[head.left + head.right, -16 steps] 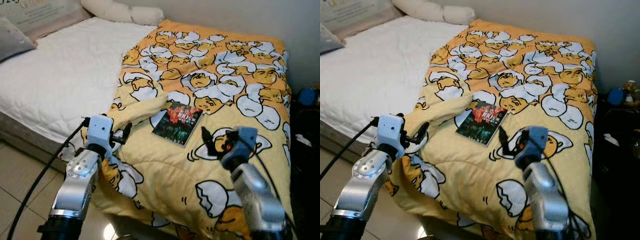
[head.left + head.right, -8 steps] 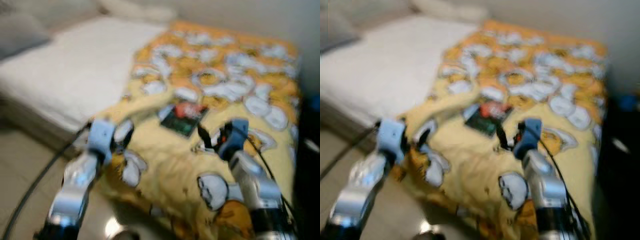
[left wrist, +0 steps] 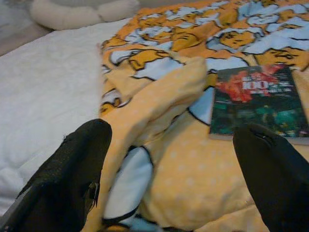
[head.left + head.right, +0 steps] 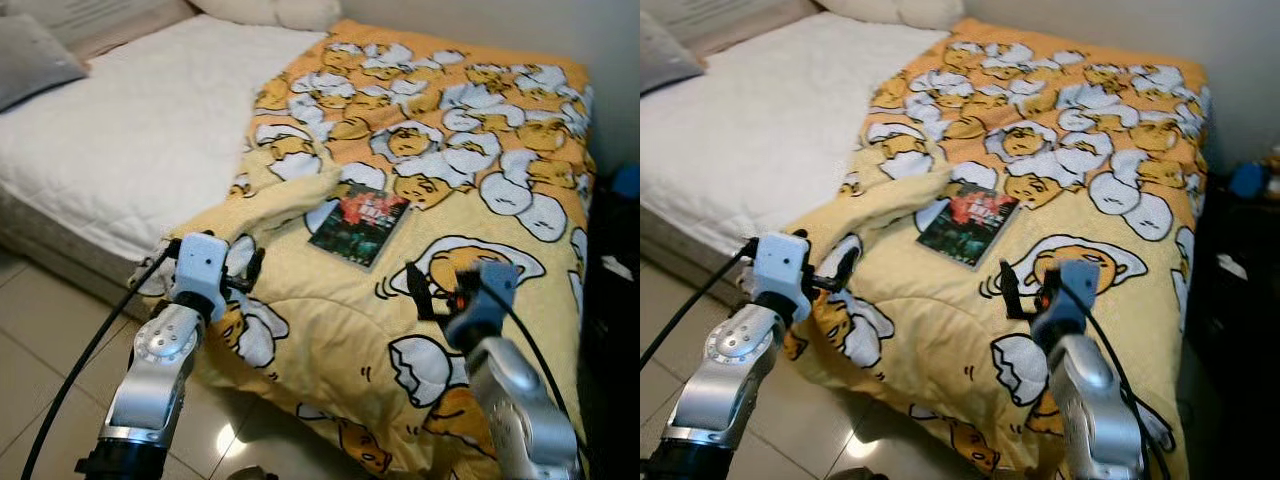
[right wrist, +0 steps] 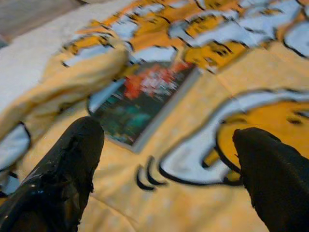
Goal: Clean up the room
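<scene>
Above the near edge of the blanket (image 4: 470, 140), both sets of jaws spread wide and holding nothing: left gripper (image 4: 245, 272) by a raised fold, right gripper (image 4: 430, 290) just short of the book (image 4: 360, 225). Flat, glossy, dark-covered, lying free on soft yellow quilting printed with cartoon eggs. Beside the blanket, white stitched mattress (image 4: 130, 130), grey pillow (image 4: 35, 70).
</scene>
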You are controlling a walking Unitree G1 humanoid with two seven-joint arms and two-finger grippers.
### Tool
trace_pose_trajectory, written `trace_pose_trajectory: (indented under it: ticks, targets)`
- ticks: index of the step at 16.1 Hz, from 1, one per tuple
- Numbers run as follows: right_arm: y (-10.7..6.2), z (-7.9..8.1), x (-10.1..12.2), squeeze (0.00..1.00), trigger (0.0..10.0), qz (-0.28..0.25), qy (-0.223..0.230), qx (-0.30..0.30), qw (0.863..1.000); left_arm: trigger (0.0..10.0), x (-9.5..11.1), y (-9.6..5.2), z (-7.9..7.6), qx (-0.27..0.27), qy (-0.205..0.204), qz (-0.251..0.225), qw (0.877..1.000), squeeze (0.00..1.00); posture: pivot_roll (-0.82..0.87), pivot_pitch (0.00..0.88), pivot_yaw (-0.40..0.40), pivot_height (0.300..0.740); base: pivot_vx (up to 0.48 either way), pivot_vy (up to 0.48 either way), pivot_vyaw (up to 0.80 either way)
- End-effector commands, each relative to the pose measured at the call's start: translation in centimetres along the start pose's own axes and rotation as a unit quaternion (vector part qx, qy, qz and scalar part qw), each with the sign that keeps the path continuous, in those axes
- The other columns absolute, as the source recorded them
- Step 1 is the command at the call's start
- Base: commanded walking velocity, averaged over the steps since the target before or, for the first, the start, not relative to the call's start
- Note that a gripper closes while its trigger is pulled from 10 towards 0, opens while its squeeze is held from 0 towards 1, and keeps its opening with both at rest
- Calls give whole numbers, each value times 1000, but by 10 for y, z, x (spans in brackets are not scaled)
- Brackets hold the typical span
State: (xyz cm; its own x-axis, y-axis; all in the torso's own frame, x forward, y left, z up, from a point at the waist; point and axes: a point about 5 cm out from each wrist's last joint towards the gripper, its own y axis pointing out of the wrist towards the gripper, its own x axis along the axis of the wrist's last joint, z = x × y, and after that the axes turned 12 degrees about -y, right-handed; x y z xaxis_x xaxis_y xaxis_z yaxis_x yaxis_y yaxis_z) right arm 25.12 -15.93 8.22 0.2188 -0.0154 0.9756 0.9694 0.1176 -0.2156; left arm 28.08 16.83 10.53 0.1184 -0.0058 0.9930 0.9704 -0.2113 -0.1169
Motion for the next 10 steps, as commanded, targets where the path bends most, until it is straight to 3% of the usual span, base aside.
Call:
trace_pose_trajectory:
  ticks: [1, 4, 5, 7, 10]
  targets:
    - [-1, 5, 3, 0, 10000, -7, -3, 2, 1000, 10000, 1, 3, -5, -12, 14, 0, 1000, 106, -112, 0, 68, 740, 0, 0, 0]
    - [1, 6, 1, 0, 10000, 6, 6, 1, 1000, 10000, 0, 3, -9, -25, 23, -1, 999, 86, -107, 0, 59, 740, 0, 0, 0]
    - [0, 6, 1, 0, 10000, 11, 7, 2, 1000, 10000, 1, 3, -8, -18, 18, -4, 1000, 31, -105, 0, 54, 740, 0, 0, 0]
    - [1, 5, 4, 0, 10000, 4, -12, 9, 1000, 10000, 3, 2, -6, -18, -1, -12, 1000, 43, -99, 0, 46, 740, 0, 0, 0]
    - [2, 14, 6, 0, 10000, 0, -17, 46, 999, 10000, 8, 2, -6, -29, -16, -23, 999, 51, -95, 0, 41, 740, 195, 0, 800]
